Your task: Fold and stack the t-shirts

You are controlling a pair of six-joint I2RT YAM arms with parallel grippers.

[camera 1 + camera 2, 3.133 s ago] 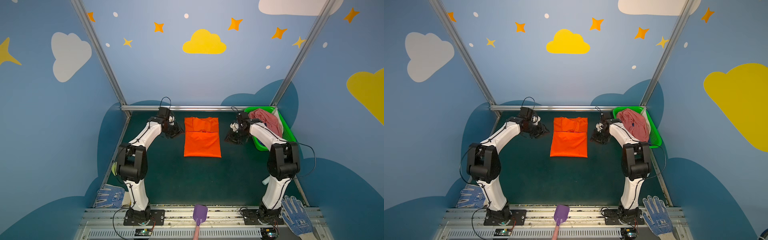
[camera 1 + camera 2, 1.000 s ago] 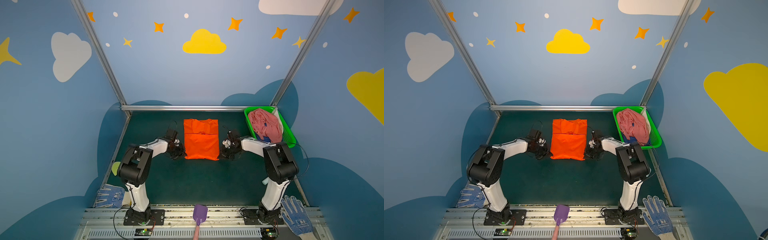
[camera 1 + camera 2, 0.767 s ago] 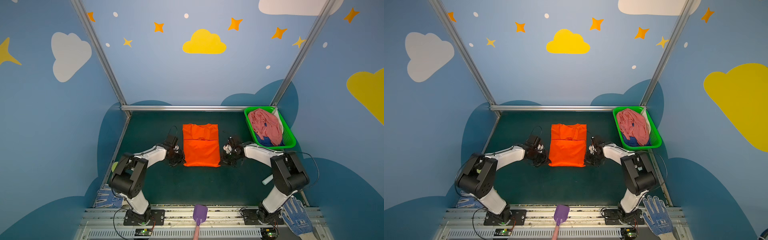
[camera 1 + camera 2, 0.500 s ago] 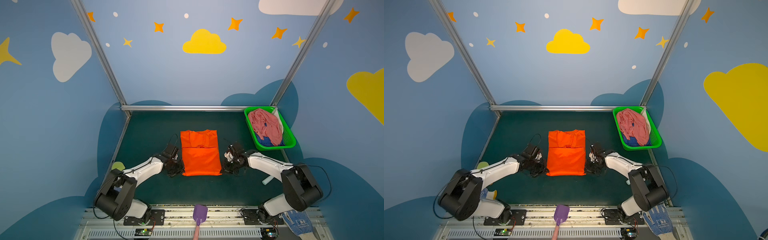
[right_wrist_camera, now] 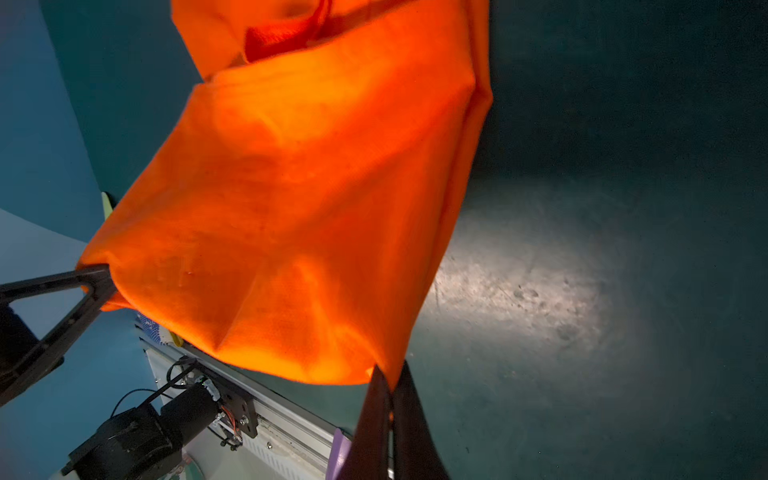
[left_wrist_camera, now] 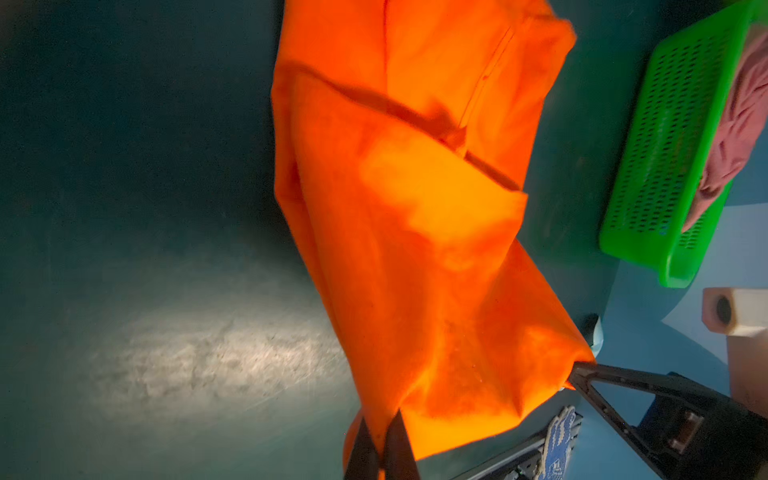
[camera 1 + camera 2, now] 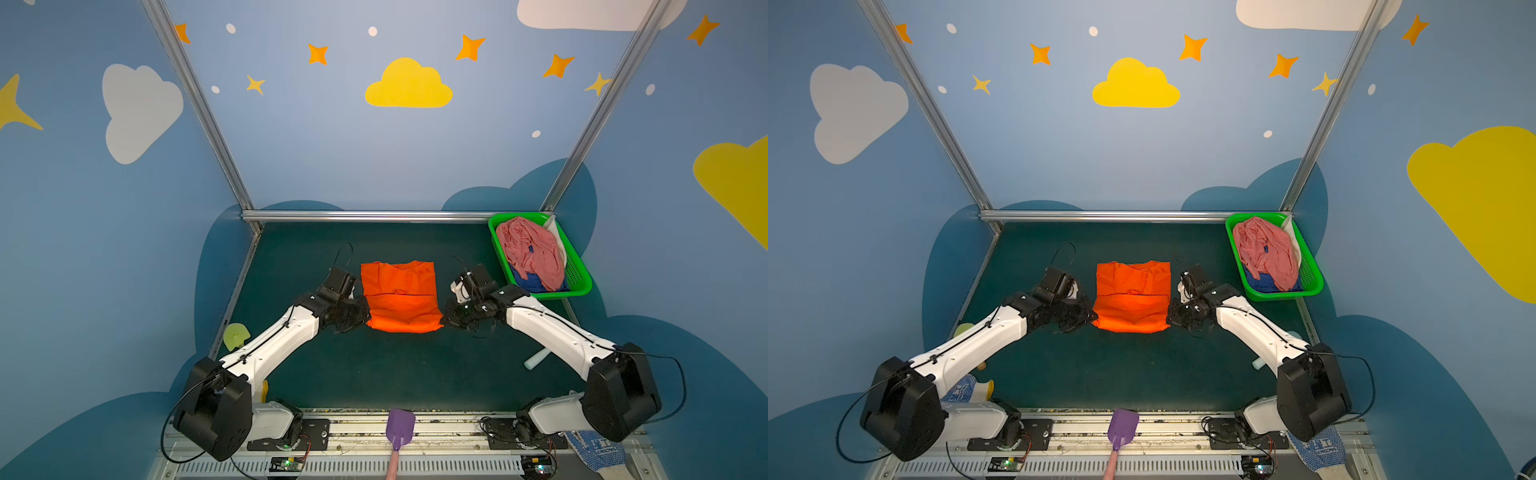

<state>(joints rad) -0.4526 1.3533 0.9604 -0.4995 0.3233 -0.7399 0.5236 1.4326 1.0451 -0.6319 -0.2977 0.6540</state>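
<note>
Corners of the orange shirt are clamped by the left gripper and right gripper, pulled nearer the front than before

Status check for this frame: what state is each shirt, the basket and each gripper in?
orange t-shirt: partly folded, near edge lifted
green basket: upright, holding pink, dark blue and white garments
pink t-shirt: crumpled in the green basket
dark blue t-shirt: crumpled beneath the pink t-shirt
left gripper: shut on the orange t-shirt's near corner
right gripper: shut on its other near corner
</note>
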